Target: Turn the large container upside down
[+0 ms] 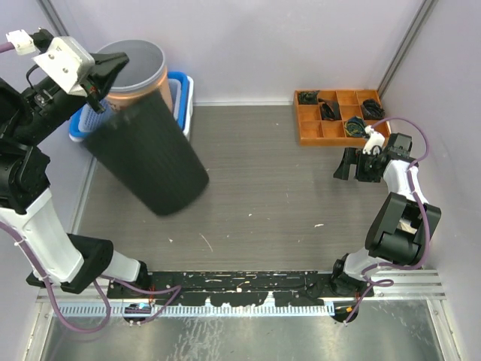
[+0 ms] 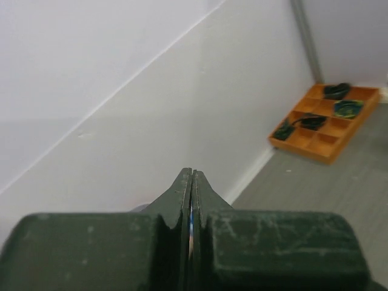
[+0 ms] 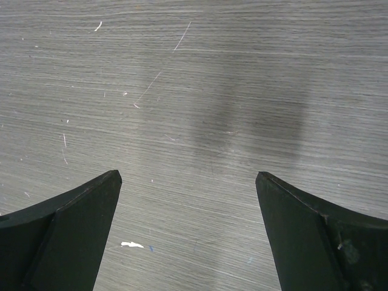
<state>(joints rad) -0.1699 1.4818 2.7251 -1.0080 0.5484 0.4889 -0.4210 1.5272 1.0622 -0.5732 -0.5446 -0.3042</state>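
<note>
**Tabletop** [image 1: 285, 203]: grey wood-grain surface with fine white scratches and flecks. A soft, blurred shadow crosses it in the right wrist view.

**Back wall** [image 1: 285, 45]: plain pale panel, matt, with a light strip along its foot.

**Right wall** [image 1: 451, 98]: same pale panel.

**Corner posts**: grey metal, one on the right [image 1: 404, 41] and one on the left [image 1: 52, 16].

**Near edge**: slotted aluminium rail [image 1: 425, 277], with a scuffed metal sheet [image 1: 240, 342] below it.

**Tray** [image 1: 308, 124]: orange-brown wood, divided into compartments, in the far right corner. Several compartments hold small dark items.

**Light**: even and diffuse.
</note>
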